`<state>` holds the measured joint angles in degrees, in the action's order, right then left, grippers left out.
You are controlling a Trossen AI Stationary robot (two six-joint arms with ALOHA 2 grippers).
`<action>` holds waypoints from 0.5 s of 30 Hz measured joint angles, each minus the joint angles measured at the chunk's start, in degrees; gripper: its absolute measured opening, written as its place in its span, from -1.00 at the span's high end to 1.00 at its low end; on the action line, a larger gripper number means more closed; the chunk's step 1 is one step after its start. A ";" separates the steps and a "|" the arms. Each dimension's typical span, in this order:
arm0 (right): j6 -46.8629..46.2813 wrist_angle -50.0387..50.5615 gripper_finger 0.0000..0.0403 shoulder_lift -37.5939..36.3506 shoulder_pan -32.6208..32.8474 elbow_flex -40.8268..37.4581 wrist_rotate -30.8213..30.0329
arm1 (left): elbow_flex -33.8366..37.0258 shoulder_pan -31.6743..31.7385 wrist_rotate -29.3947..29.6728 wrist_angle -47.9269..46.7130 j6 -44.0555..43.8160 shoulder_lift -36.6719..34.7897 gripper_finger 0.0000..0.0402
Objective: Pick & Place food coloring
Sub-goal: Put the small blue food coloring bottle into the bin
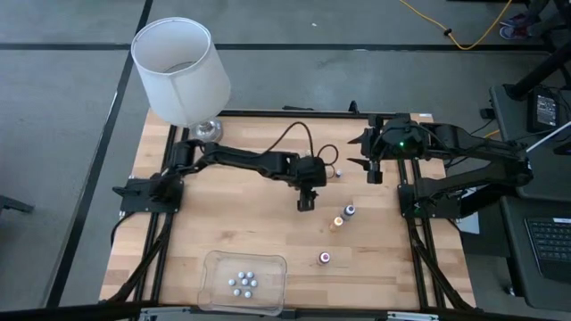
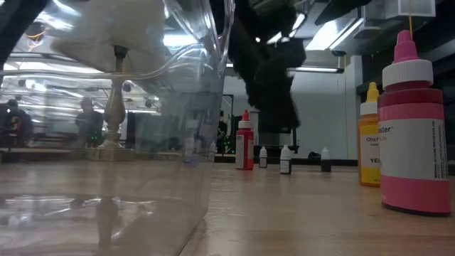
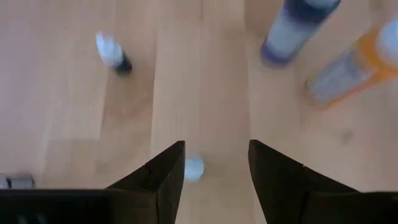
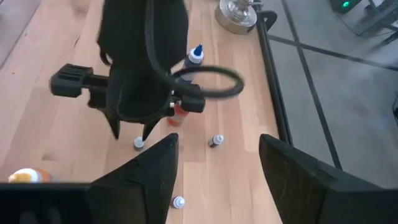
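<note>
The left gripper [image 1: 306, 201] hangs over the middle of the desk [image 1: 223, 223], fingers pointing down and standing apart with nothing between them. In the left wrist view a tiny pale-capped bottle [image 3: 193, 168] sits on the wood in the gap below the fingers [image 3: 158, 177], close to one of them; whether it touches cannot be told.

The right gripper [image 1: 373, 169] waits above the far right part of the desk, its fingers apart and empty (the right wrist view looks past them toward the left arm).

The food coloring is scattered over the right half of the desk. A dark purple bottle [image 1: 350, 211] and an orange bottle [image 1: 337, 222] stand upright just beside each other, right of the left gripper. A pink bottle [image 1: 324, 259] stands alone nearer the front edge. A small pale-topped bottle [image 1: 337, 173] sits on the far side of the left gripper, near its wrist. In the low view, a red bottle [image 2: 244, 150] stands farther back with a few very small dark bottles [image 2: 285, 161] beside it.

A clear plastic container [image 1: 245, 282] rests at the front edge, holding several small pale-capped bottles [image 1: 243, 281]. A lamp [image 1: 183, 73] with a white shade stands at the far left corner.
</note>
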<state>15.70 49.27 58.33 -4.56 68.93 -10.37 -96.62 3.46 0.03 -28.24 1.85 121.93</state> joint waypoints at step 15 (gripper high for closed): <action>2.10 -0.06 -0.11 0.02 0.00 0.00 0.10 | 0.00 0.33 4.53 -1.80 2.44 1.88 0.09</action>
<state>17.81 49.21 58.35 -4.56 68.93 -10.27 -96.61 3.79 4.56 -30.04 4.29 123.81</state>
